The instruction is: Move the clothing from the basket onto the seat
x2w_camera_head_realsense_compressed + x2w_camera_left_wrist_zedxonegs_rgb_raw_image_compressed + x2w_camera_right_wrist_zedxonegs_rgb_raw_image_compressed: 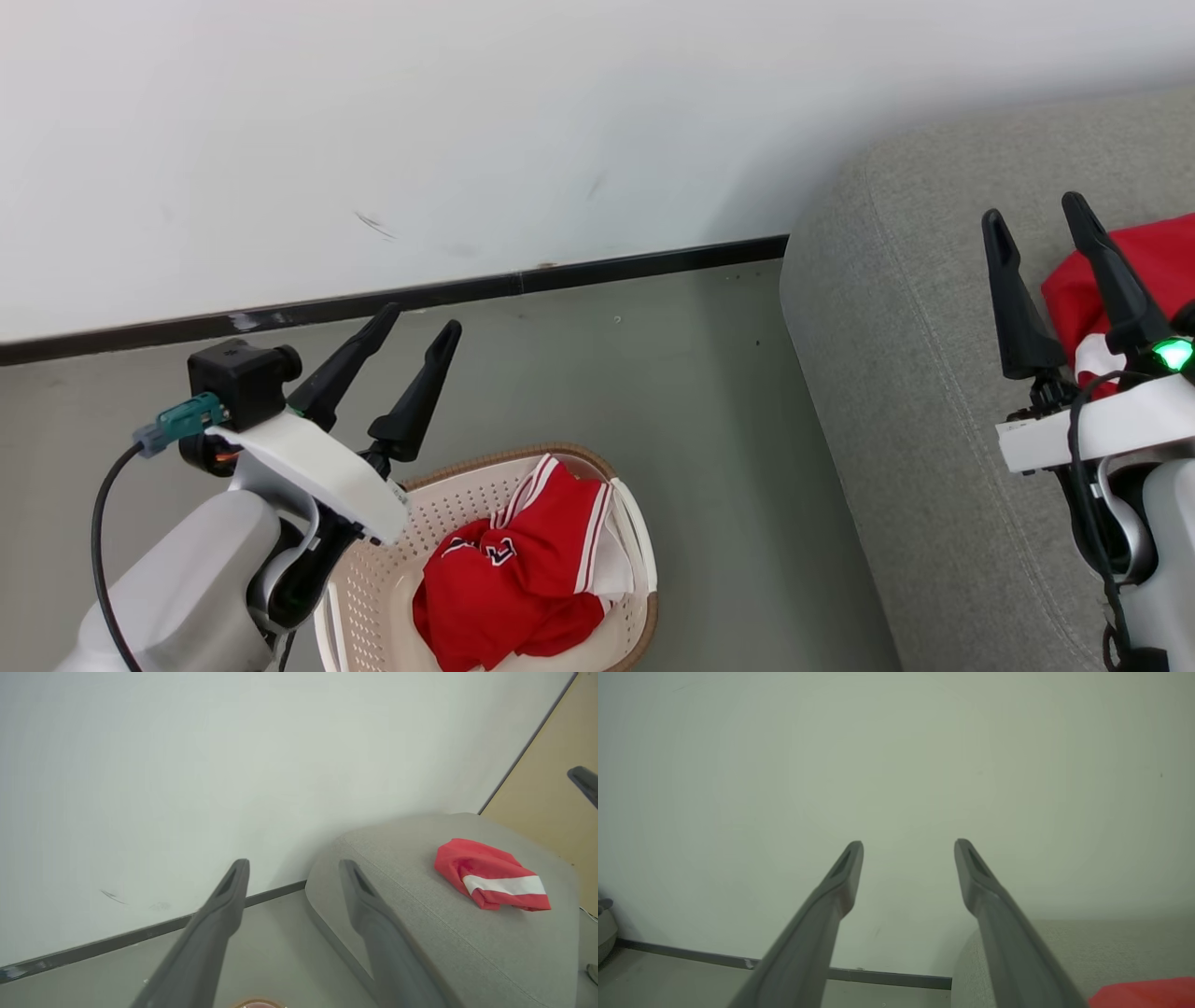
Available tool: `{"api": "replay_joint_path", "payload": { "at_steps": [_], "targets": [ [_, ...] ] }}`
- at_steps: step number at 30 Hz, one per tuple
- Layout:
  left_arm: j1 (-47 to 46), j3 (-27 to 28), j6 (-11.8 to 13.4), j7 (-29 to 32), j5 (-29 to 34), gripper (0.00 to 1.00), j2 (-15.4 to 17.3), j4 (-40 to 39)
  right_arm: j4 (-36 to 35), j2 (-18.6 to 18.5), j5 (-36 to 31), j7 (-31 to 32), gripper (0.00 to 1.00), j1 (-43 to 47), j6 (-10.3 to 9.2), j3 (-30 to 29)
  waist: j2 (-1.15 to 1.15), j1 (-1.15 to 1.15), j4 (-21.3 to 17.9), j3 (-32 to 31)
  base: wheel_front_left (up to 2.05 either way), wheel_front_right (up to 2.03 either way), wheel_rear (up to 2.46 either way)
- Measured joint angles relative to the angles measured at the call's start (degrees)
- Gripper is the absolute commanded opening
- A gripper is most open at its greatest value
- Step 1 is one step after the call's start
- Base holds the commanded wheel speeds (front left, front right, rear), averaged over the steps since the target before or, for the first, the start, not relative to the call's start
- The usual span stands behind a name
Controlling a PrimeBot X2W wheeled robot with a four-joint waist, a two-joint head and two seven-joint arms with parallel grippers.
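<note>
Red clothing [523, 569] with white stripes and a lettered patch lies bunched in the cream basket [373, 579] on the floor at the bottom of the head view. Another red garment [1144, 271] with a white band lies on the grey seat [896, 373], also seen from the left wrist as the garment [490, 875] on the seat [420, 914]. My left gripper [422, 325] hangs open and empty above the basket's far left rim. My right gripper [1034, 210] stands open and empty over the seat, just left of the garment there.
A white wall with a dark baseboard [392, 299] runs behind the basket and the seat's rounded arm. Bare grey floor [691, 392] lies between basket and seat. A tan panel [551, 793] stands past the seat in the left wrist view.
</note>
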Motion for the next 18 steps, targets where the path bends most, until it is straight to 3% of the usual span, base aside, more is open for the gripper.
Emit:
{"api": "replay_joint_path", "payload": {
  "at_steps": [18],
  "targets": [
    [6.45, 8.76, 10.2, -0.97, 4.9, 1.0, 4.48, -3.22, -0.11, -0.81, 1.2, 0.0, 1.0, 4.49, 0.0, -1.96, 0.0, 0.0, 2.3, -2.74, 0.0, 0.0, 0.0]
  ]
}}
